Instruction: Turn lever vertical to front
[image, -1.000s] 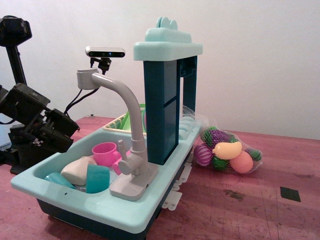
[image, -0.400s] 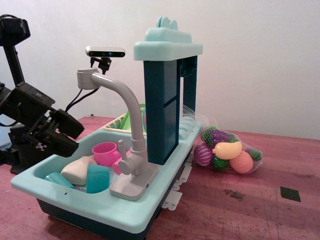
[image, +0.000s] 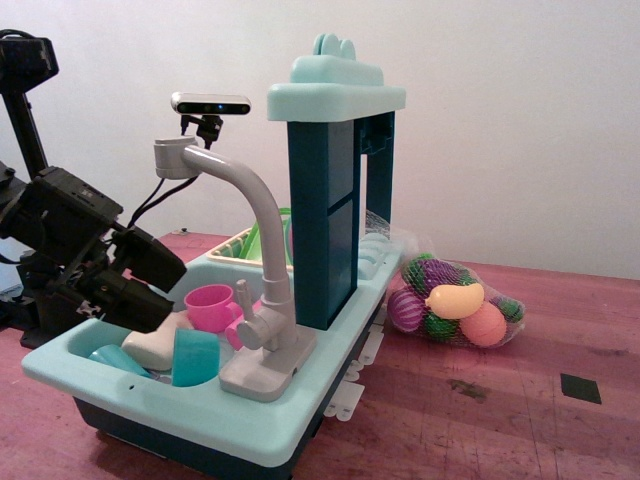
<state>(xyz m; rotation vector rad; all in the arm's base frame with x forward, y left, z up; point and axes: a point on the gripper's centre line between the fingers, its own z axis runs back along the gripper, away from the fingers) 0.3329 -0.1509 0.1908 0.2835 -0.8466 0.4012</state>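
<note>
Light-grey plastic forms the toy faucet (image: 262, 290), which stands on the front rim of a pale turquoise toy sink unit (image: 200, 415) set on a reddish wooden table (image: 480, 410). The lever (image: 241, 296), a short light-grey stub handle, projects from the rounded knuckle low on the faucet column, just above the flat grey faucet base plate (image: 268, 368). Its long axis runs close to upright with a slight tilt, the free end pointing up and toward the basin side of the faucet. The tall curved grey spout (image: 225, 175) rises from the same column and arches over the basin.

Inside the basin, left of the faucet, lie a pink plastic cup (image: 210, 305), a cream rounded dish (image: 155, 345) and a teal plastic cup (image: 195, 357). The black robot gripper (image: 160, 285) reaches in over the basin's far left rim, near the pink cup and well apart from the lever; its two fingers stand parted with nothing between them. Behind the faucet rises a dark teal column with a pale turquoise top shelf (image: 335, 95). To the right of the faucet, beyond the sink unit, a mesh bag of coloured toy fruit (image: 455, 305) rests on the table. A small grey camera bar (image: 210, 103) is mounted behind the spout.
</note>
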